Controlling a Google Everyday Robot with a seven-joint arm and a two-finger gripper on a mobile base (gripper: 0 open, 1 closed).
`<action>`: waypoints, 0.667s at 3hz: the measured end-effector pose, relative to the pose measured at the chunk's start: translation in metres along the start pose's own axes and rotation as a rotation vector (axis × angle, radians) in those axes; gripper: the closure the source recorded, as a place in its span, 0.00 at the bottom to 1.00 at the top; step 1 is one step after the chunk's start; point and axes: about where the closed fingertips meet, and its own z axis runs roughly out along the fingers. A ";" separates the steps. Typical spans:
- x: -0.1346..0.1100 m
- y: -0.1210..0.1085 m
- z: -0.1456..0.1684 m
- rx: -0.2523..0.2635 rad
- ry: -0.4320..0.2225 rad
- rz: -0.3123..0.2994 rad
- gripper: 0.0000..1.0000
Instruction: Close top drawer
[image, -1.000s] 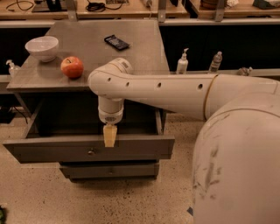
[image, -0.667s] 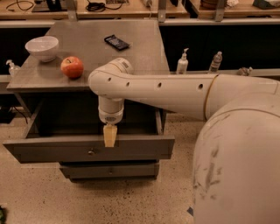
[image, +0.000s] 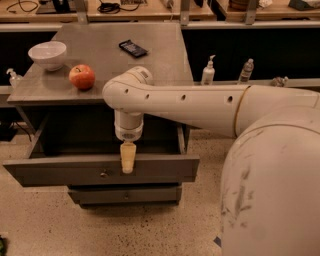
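Note:
The top drawer (image: 60, 172) is grey wood and stands pulled far out of the cabinet, its dark inside showing. Its flat front has a small metal knob (image: 104, 174) near the centre. My gripper (image: 128, 168) hangs straight down from the white arm and sits at the drawer front's upper edge, just right of the knob. Its yellowish fingers (image: 128, 156) appear pressed together, with nothing held. A lower grey drawer front (image: 125, 195) shows beneath.
On the cabinet top (image: 150, 55) lie a white bowl (image: 47, 54), a red apple (image: 82, 76) and a dark phone (image: 133, 48). Bottles (image: 208, 71) stand on a ledge behind at right. My white arm and body fill the right side.

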 end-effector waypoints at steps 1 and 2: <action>0.011 0.013 -0.011 -0.013 -0.058 0.010 0.00; 0.016 0.053 -0.054 -0.025 -0.233 -0.021 0.00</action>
